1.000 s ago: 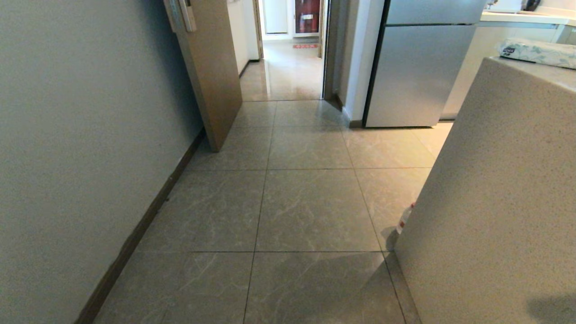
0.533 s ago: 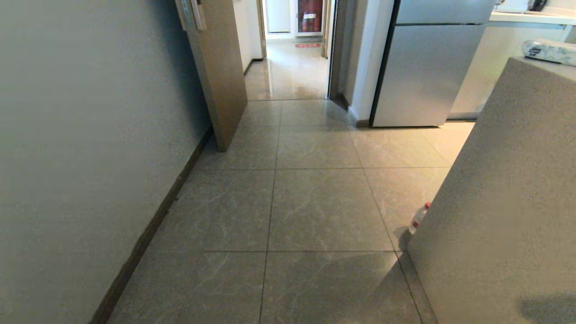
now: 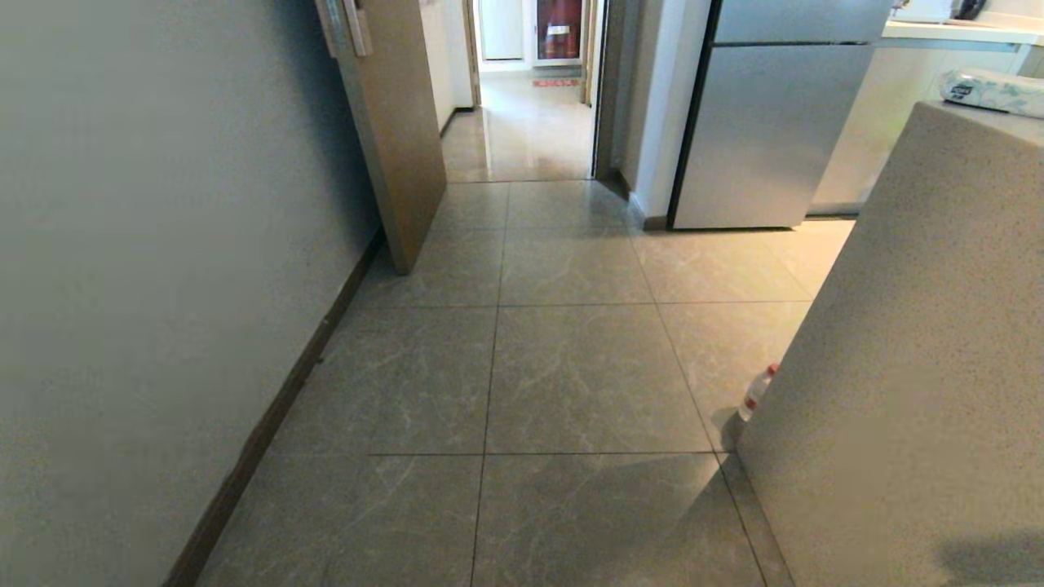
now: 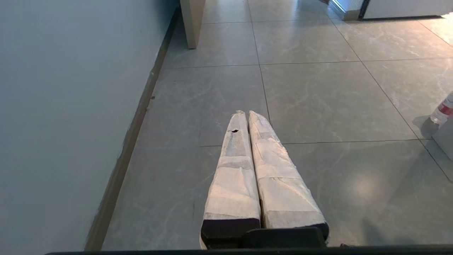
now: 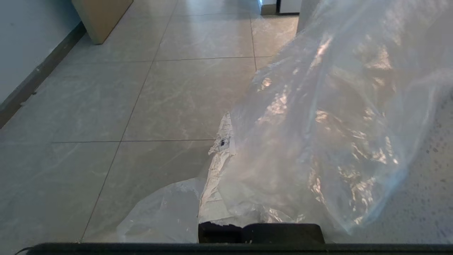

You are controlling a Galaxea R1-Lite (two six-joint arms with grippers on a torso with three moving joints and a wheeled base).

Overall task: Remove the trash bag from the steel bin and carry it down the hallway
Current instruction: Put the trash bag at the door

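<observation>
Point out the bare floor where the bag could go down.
Free: the tiles between the left wall and the counter block. Tighter spots: the bottle at the counter's foot, and the open door by the doorway.

Wall [image 3: 122, 285] left, counter [image 3: 913, 367] right — open door [image 3: 391, 139] and fridge [image 3: 767, 130] ahead.

The hallway [image 3: 571, 375] runs past an open door [image 3: 391, 139] toward a fridge [image 3: 767, 130]; a bottle [image 3: 757, 393] stands beside the worktop [image 3: 913, 367].
</observation>
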